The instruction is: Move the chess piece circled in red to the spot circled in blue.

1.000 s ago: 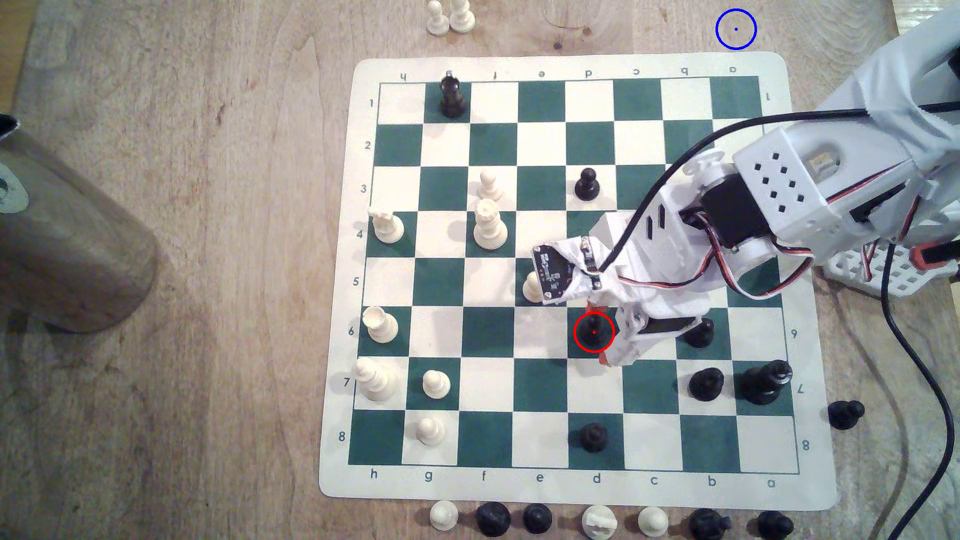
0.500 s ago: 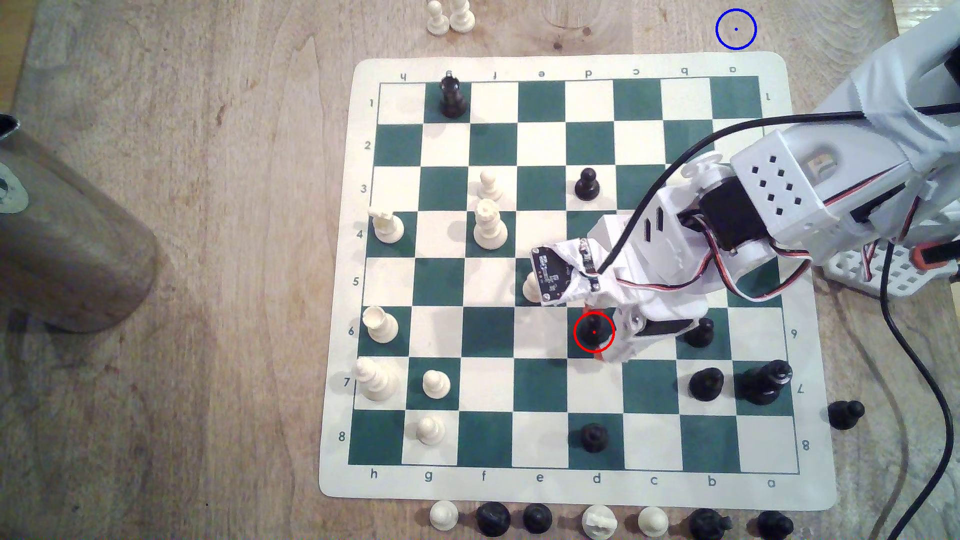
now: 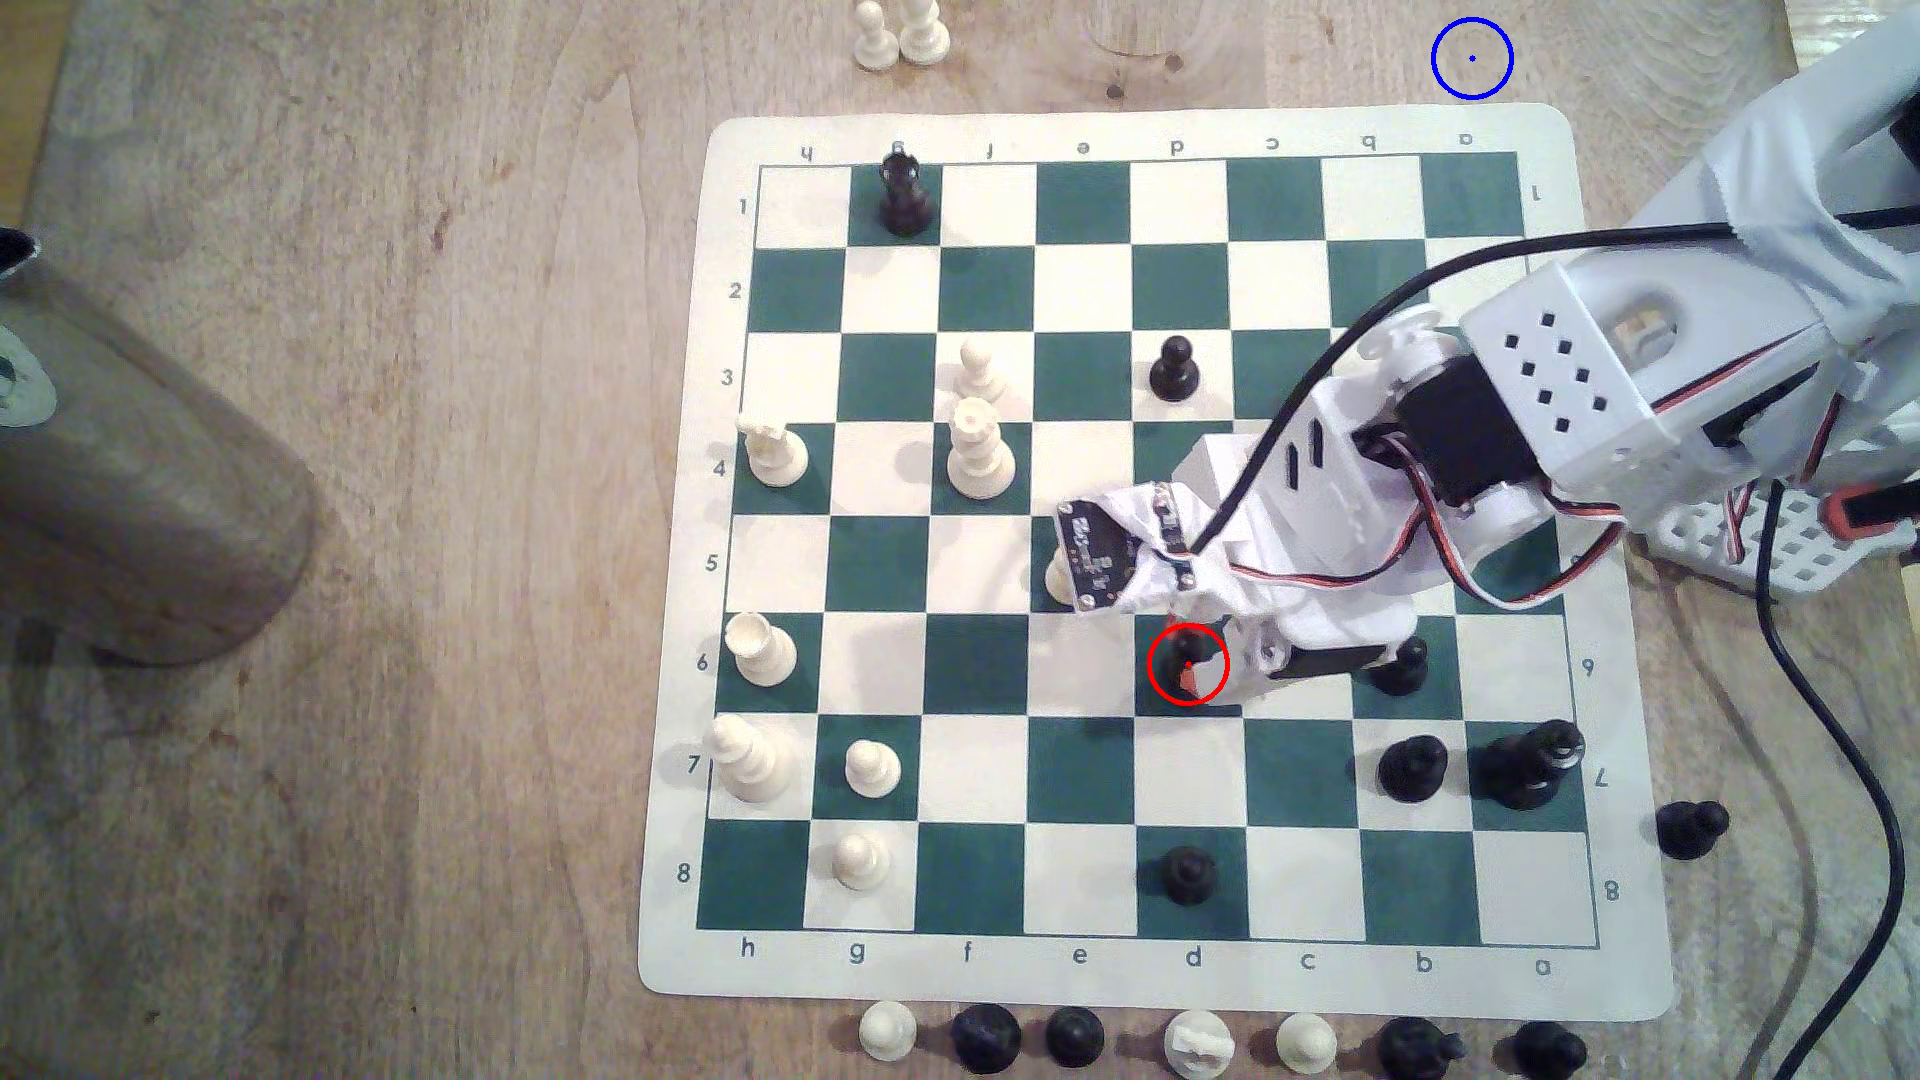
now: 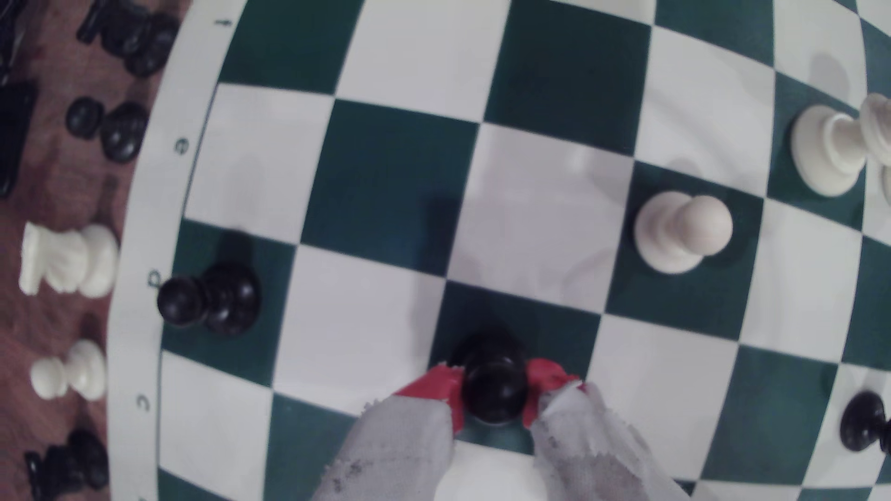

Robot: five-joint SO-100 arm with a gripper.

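The end effector (image 4: 494, 400) has its two red-tipped fingers (image 4: 434, 388) pressed against either side of the black pawn's (image 4: 494, 392) round head, gripping it. In the exterior view this pawn (image 3: 1184, 654) stands inside the red ring on the green square of file d, rank 6 of the chessboard (image 3: 1143, 130), its base seemingly down on that square, though whether it is lifted at all is hard to tell. A white pawn (image 4: 682, 231) stands on a green square diagonally next to it. The blue-ringed spot (image 3: 1471, 58) lies on bare tabletop (image 3: 416, 519) beyond the board's corner, at the exterior view's upper right, well apart from the pawn.
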